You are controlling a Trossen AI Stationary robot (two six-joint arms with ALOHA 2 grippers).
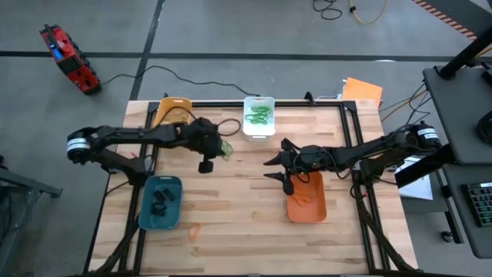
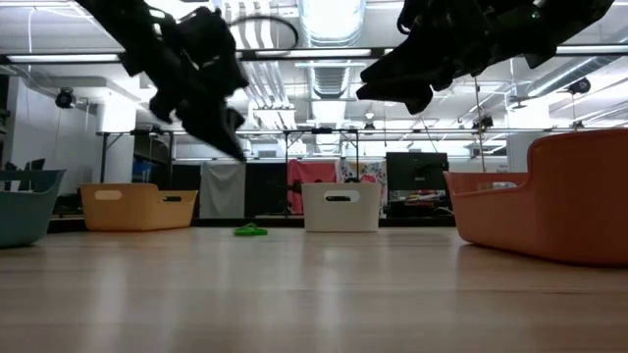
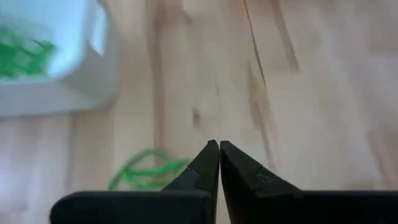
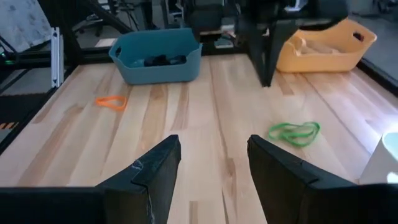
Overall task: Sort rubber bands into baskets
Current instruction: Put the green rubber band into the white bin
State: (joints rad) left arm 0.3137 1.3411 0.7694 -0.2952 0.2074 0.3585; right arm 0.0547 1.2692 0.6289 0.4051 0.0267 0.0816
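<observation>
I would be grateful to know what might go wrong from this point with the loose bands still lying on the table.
The left end effector is shut and empty, with a green rubber band flat on the table just behind its tips; it may close on nothing again. A lone orange rubber band near the teal basket is far from the orange basket and could be overlooked.

Green band [image 4: 294, 132] loose on table nr white basket [image 1: 259, 117].

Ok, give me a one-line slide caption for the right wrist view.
Open right gripper faces a green rubber band and an orange one, with the teal basket beyond.
</observation>
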